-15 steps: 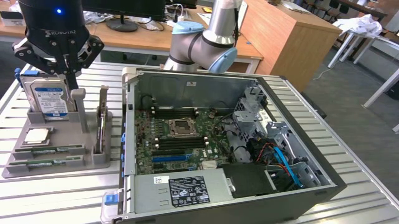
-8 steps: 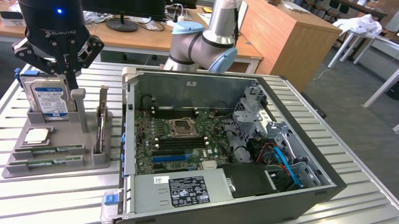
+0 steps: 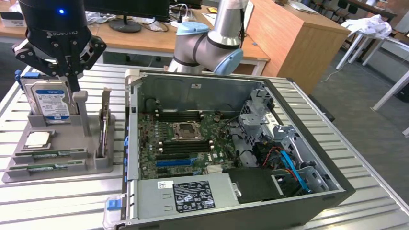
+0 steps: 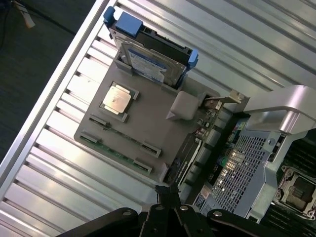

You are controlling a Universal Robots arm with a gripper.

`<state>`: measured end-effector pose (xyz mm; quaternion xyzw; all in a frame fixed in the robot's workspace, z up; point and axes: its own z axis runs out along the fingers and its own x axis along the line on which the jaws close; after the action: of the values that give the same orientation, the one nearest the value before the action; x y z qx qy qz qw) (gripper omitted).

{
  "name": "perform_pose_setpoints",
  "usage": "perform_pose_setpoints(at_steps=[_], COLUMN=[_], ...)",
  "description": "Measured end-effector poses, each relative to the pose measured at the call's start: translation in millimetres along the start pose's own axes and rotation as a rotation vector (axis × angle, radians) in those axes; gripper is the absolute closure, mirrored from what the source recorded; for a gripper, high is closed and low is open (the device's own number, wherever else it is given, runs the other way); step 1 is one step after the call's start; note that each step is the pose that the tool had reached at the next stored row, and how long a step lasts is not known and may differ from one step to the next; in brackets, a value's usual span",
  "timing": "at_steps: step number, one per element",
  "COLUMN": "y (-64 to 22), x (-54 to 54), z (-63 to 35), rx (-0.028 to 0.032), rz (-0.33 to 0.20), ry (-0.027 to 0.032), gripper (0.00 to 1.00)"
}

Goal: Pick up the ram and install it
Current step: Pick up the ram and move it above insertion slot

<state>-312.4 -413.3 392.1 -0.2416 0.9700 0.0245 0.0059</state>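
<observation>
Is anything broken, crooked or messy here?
Nothing stands out. The two long green ram sticks lie flat in their slots of the grey plastic holder. The square silver chip sits beside them, and the blue-labelled hard drive stands upright in its slot. The open black computer case looks tidy.

arm: silver, pale-blue joint caps | hand: black, white lettering, blue light

A slatted aluminium bench carried an open black computer case, its green motherboard exposed. Beside it, toward the bench's edge at the exterior view's left, a grey plastic holder held an upright blue-labelled hard drive, a square silver processor chip and a tall upright expansion card.
</observation>
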Motion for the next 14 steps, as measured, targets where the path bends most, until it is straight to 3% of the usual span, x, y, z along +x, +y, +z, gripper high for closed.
perform_pose_setpoints(at_steps=[14], y=[0.0], x=[0.0], z=[0.0], rx=[-0.0007], rz=[-0.031], ry=[0.0014], gripper=[0.90])
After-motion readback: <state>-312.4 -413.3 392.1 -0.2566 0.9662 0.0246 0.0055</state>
